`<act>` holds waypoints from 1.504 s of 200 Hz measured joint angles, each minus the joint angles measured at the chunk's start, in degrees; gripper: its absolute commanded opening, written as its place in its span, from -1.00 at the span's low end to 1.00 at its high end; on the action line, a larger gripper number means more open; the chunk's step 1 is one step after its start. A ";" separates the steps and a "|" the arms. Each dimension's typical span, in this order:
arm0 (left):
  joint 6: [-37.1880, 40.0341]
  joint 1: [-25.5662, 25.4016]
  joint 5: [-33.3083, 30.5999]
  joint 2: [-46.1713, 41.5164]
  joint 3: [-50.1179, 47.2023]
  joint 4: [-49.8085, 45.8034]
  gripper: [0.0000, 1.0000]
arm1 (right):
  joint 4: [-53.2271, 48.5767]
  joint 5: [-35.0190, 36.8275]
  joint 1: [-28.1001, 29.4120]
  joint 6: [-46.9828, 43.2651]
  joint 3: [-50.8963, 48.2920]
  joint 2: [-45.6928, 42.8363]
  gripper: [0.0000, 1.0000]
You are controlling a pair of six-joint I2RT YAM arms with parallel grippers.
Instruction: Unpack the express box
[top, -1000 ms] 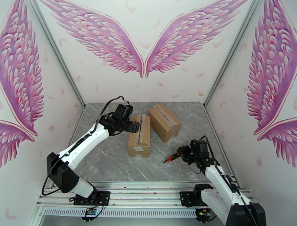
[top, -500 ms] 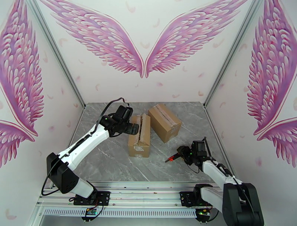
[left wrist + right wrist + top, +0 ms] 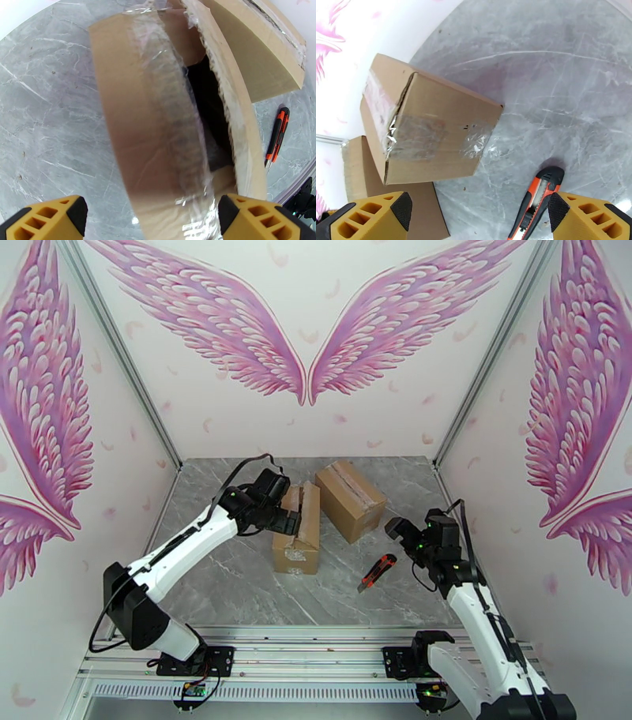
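Observation:
The express box [image 3: 299,528] is a brown carton in the middle of the table, its taped top seam slit. In the left wrist view its flaps [image 3: 158,102] stand parted over a dark inside. My left gripper [image 3: 291,520] hovers open over the box's left flap and near end, its yellow fingertips [image 3: 47,217] wide apart with nothing held. An orange-and-black utility knife [image 3: 377,572] lies loose on the table right of the box. Up and to the right of the knife [image 3: 535,205], my right gripper [image 3: 397,530] stands open and empty.
A second carton [image 3: 350,499], still taped shut [image 3: 430,134], sits tilted just behind and right of the open one. Grey marble tabletop [image 3: 229,579] is bounded by pink-winged walls and a metal rail [image 3: 316,670] along the near edge.
My right gripper opened and let go of the knife, which now lies on the table; that arm then lifted up and to the right. My left gripper edged right onto the box.

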 measured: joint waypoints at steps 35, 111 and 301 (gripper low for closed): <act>-0.61 -0.61 -0.39 2.95 0.90 -0.48 0.87 | -2.97 -0.52 1.49 -1.14 1.64 -0.74 0.88; -3.74 -2.62 -3.89 4.59 4.09 -1.05 0.89 | -4.92 3.74 17.86 -6.64 12.02 6.32 0.82; -7.69 6.88 5.33 -3.41 -12.17 12.09 0.89 | -32.63 38.62 46.73 -15.37 62.01 53.44 0.67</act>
